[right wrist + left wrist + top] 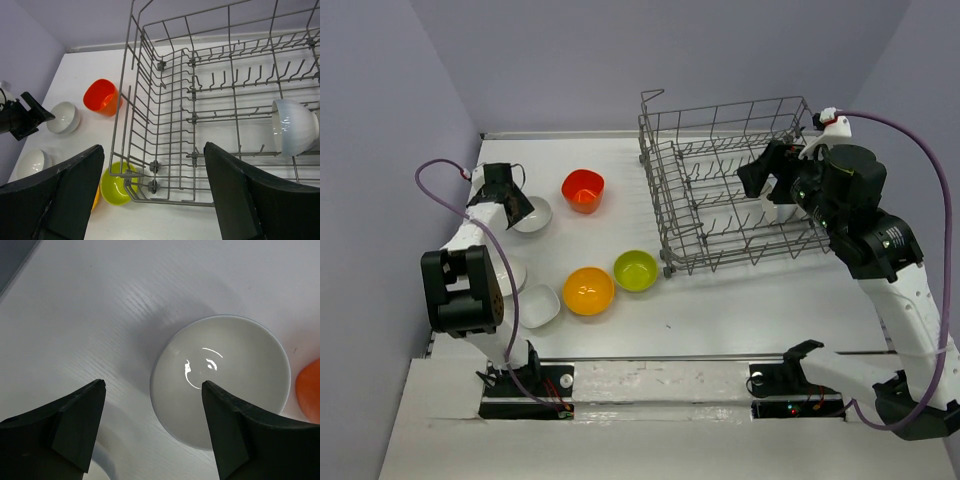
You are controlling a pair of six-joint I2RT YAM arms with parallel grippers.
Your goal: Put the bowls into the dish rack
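Bowls lie loose on the left half of the white surface. Farthest left, the left gripper hangs over a white bowl with its jaws spread wide. The bowl's rim lies between them, 1 fingertip above the bowl's hollow and the other above bare surface. Whether either finger touches the bowl I cannot tell. Toward the arm bases, a second white bowl shows partly from under the left arm, and a third white bowl sits just beside it.

Right of these, a red-orange bowl stands near the back, close to the first white one. Nearer the front, an orange-yellow bowl and a lime green bowl sit side by side, the green one just beside the near left corner of the dish rack.

The dish rack stands upright on the right half of the surface. Inside it, toward its right end, at least 2 racked white bowls are tipped on their sides among the prongs. The right gripper hovers above the rack, jaws spread apart with nothing between them.
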